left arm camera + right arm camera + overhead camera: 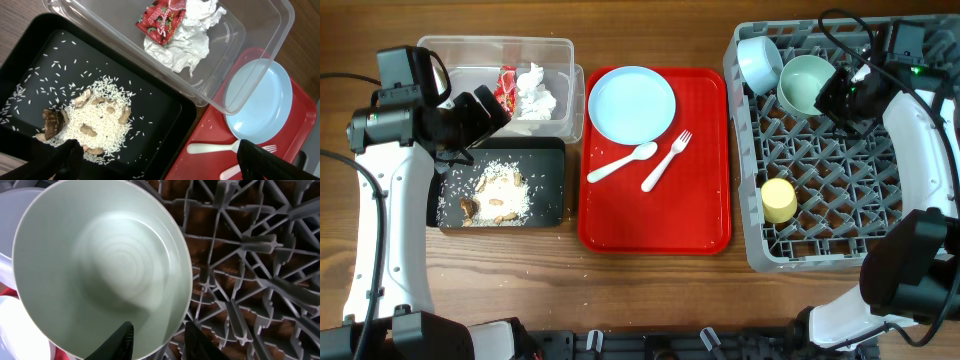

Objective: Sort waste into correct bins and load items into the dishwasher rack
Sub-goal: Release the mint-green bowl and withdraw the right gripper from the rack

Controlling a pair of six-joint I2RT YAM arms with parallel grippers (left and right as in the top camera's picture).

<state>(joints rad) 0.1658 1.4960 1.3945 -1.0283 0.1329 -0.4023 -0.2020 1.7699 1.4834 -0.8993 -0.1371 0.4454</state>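
Pale mint bowl point(807, 84) is standing tilted in the dishwasher rack point(840, 190) at the overhead view's upper right, the right gripper point(159, 330) part open around its rim, seemingly to seat it, while the left gripper point(157, 155) is hanging spread above the black tray point(30, 50).

A flat red serving tray point(705, 215) lies at the middle of the wooden table point(620, 290), its long sides running from the near edge toward the far edge. The tray is rectangular with rounded corners, a raised rim and a finely ribbed floor point(192, 167). The table surface is brown with visible lengthwise grain point(20, 10).
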